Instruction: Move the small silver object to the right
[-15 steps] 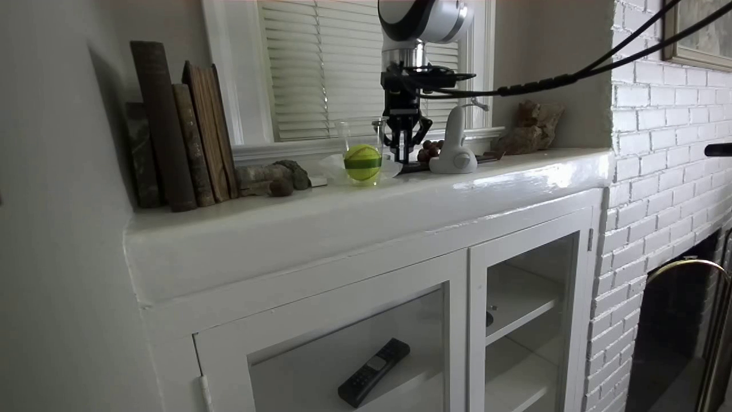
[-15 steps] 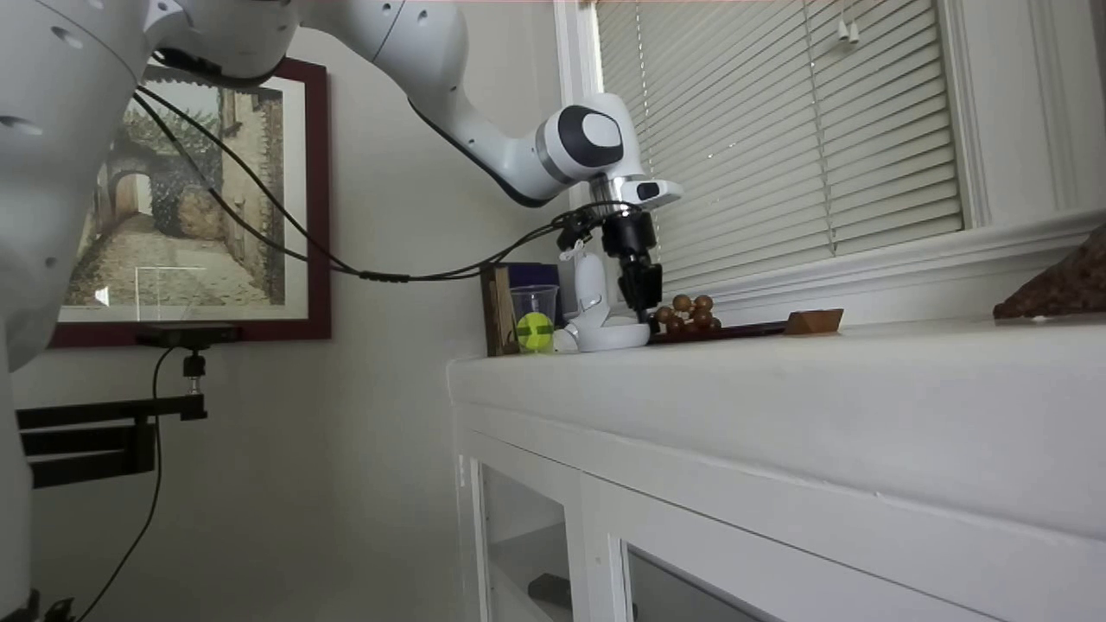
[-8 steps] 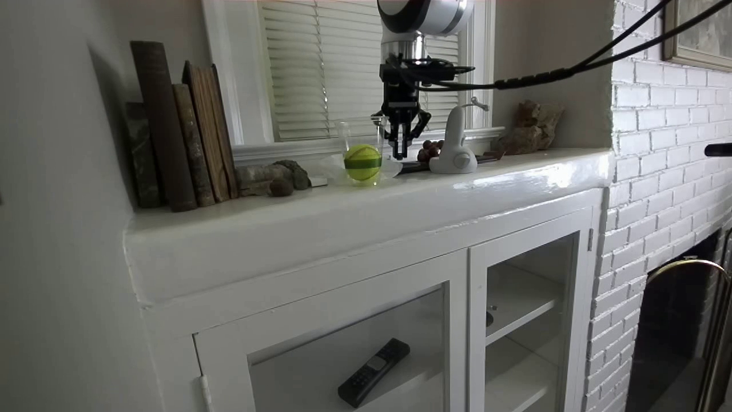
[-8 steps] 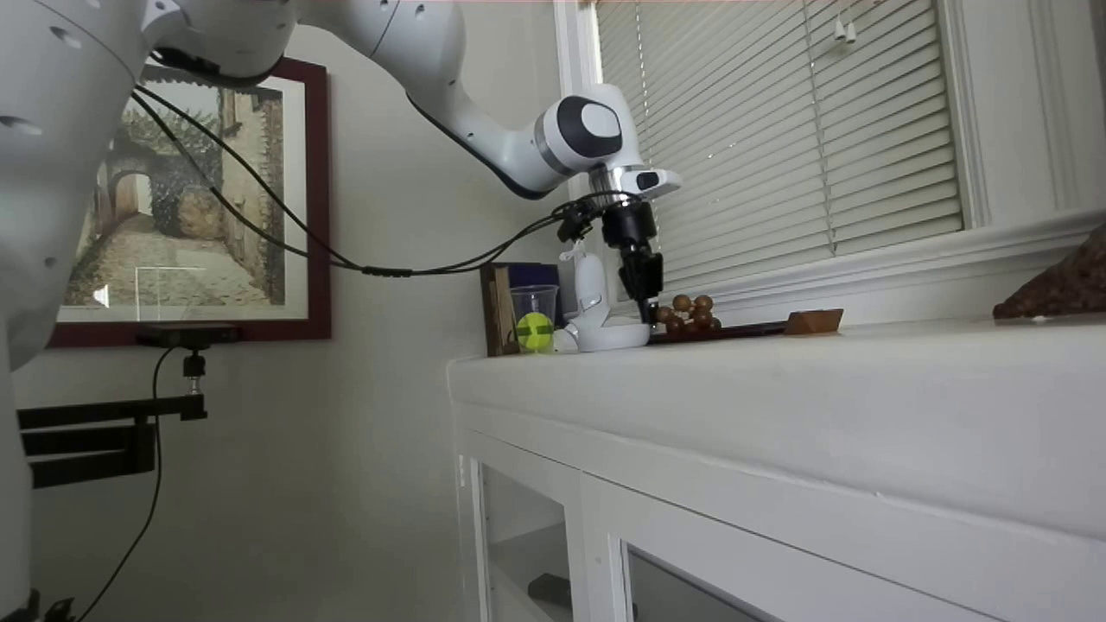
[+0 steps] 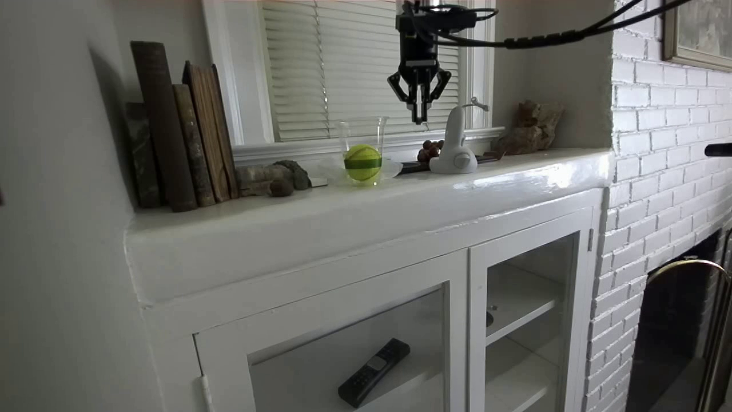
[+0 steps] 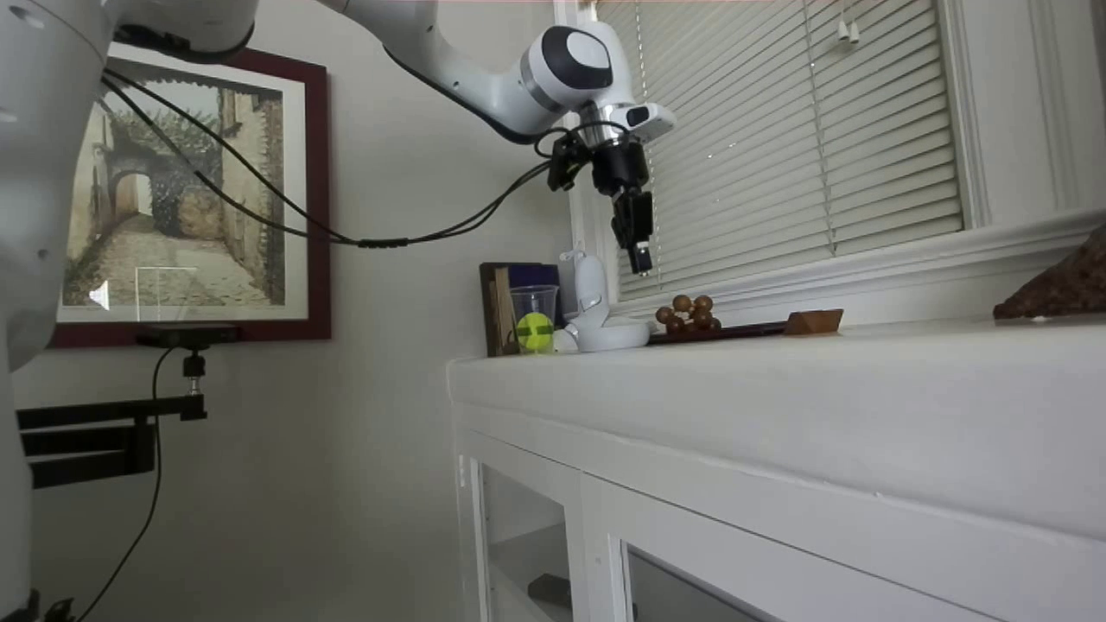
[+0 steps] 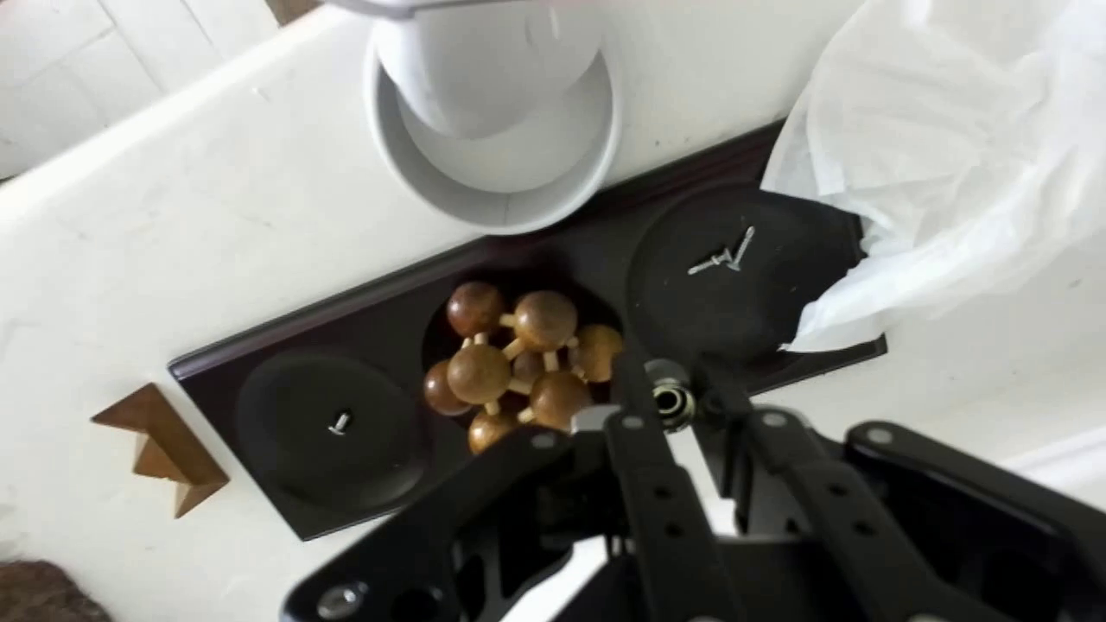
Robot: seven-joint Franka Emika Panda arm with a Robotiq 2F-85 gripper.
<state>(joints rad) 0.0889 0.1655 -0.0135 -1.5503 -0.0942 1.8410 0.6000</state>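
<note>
A small silver object (image 7: 672,404), round with a dark hole in its end, is pinched between the fingertips of my gripper (image 7: 680,380) in the wrist view. The gripper is held well above the shelf in both exterior views (image 5: 420,117) (image 6: 640,263), pointing down. Only a tiny bright bit shows at the fingertips there. Below is a dark tray (image 7: 311,341) with three round wells. The well on the left in the wrist view holds a small silver screw (image 7: 340,422). The well on the right holds two silver screws (image 7: 720,259). Part of that well is hidden by white paper.
A wooden ball puzzle (image 7: 479,374) fills the middle well. A white controller stand (image 5: 454,149) stands beside the tray. White crumpled paper (image 7: 950,173) overlaps the tray's end. A clear cup (image 5: 362,134) with a yellow-green ball and a wooden block (image 7: 168,449) are nearby.
My gripper has risen from low at the tray to well above it, slowly at first, then faster. The silver object is up with it. The other things have not moved.
</note>
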